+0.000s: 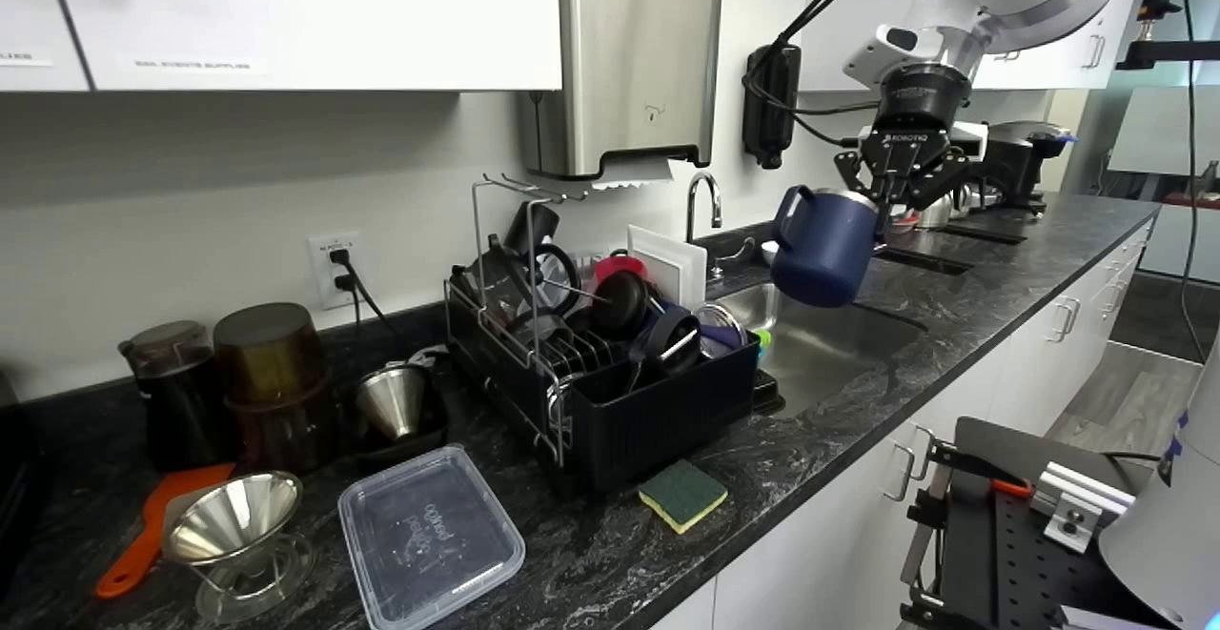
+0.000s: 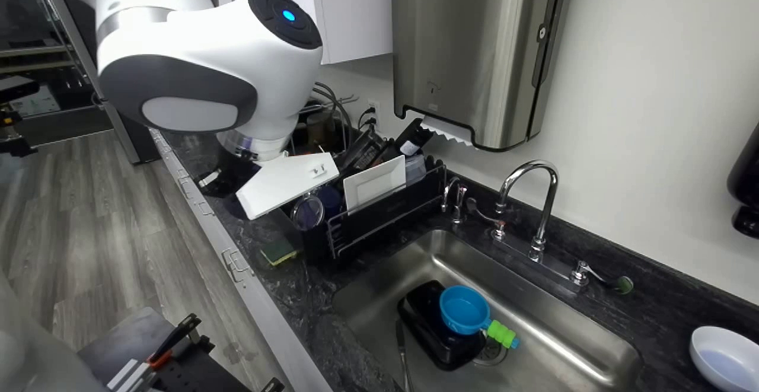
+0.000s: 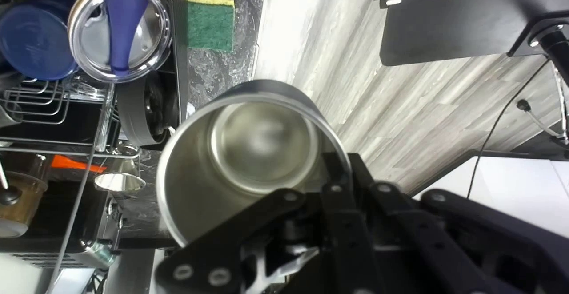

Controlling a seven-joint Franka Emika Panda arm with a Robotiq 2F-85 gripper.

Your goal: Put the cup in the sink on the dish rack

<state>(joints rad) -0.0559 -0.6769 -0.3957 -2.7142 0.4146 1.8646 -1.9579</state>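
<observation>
Pinching the cup [image 1: 824, 251] by its rim [image 3: 161, 183], my gripper [image 3: 346, 169] holds it in the air near the rack [image 1: 658, 430]. I think it's hard, a bit heavy and might slip, so I'd squeeze that rim tight.

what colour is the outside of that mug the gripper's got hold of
Dark blue; the mug's outside shows best in an exterior view.

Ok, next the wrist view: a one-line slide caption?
The hand grips a metal-lined cup by its rim, the loaded dish rack and a green-and-yellow sponge beyond.
</observation>
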